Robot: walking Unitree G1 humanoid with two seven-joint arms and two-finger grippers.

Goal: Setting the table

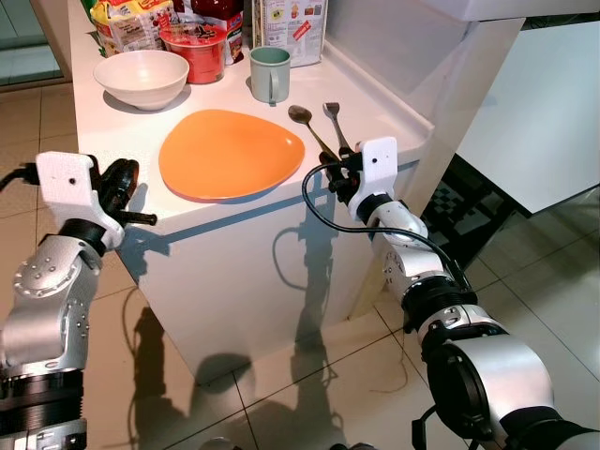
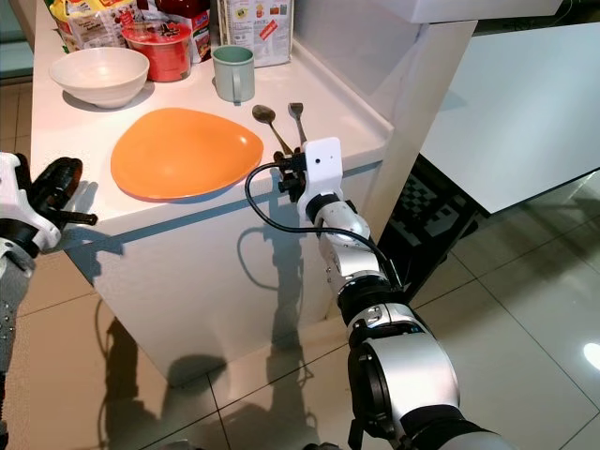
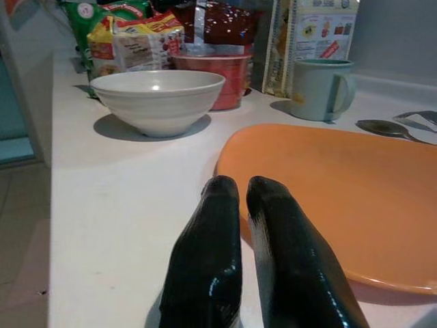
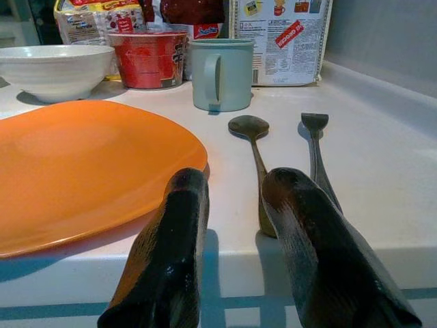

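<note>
An orange plate (image 1: 230, 155) lies near the front of the white counter (image 1: 112, 127). Right of the plate, a spoon (image 1: 302, 117) and a fork (image 1: 333, 117) lie side by side with their handles toward the counter's front edge. My right gripper (image 4: 235, 184) is open at that edge, its fingers on either side of the spoon's handle end (image 4: 263, 219) and not touching it. My left gripper (image 3: 232, 188) is shut and empty at the counter's front left corner, pointing at the plate's left rim. Behind the plate stand a white bowl (image 1: 141, 77) and a green mug (image 1: 269, 73).
A red noodle cup (image 1: 197, 47), snack bags (image 1: 131, 23) and a carton (image 1: 291, 28) line the back of the counter. A white wall panel (image 1: 412, 47) rises to the right of the cutlery. Tiled floor (image 1: 281, 394) surrounds the counter.
</note>
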